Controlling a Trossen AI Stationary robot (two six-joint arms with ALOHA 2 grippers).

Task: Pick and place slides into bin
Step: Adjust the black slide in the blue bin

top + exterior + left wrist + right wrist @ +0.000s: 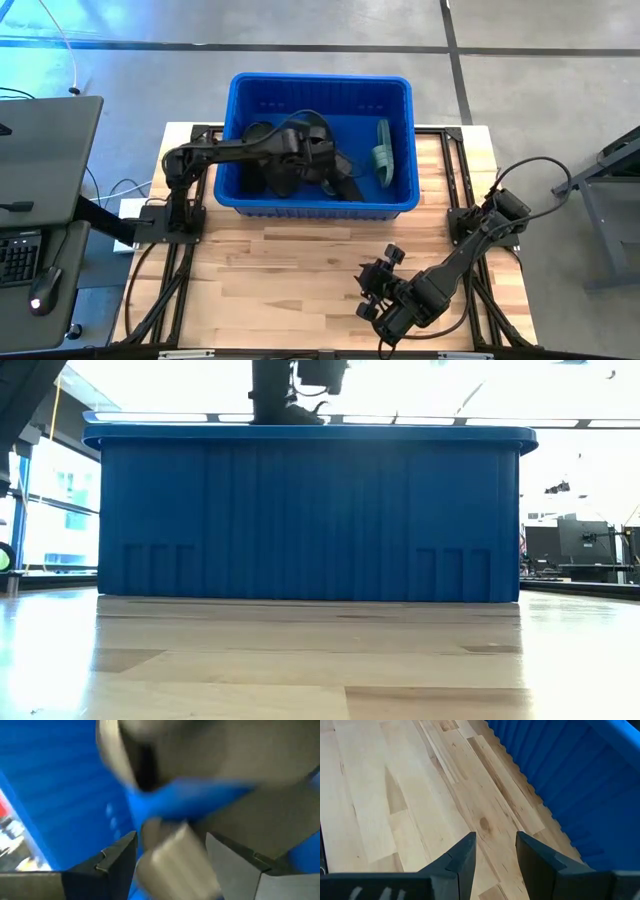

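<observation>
The blue bin stands at the table's far middle, and its near wall fills the low view. Inside lie several black slides, and a sage green slide leans by the right wall. My left gripper reaches into the bin over the black slides. In its wrist view, the fingers stand apart on either side of a blurred grey-green shape. My right gripper is open and empty, low over the bare table near the front right. My left gripper has the blurred grey-green shape between its two fingers. I cannot tell whether the fingers touch it.
Bare wooden table top lies between the bin and the near edge. A desk with a keyboard and mouse stands beyond the table's left side. The bin's ribbed wall is close to my right gripper.
</observation>
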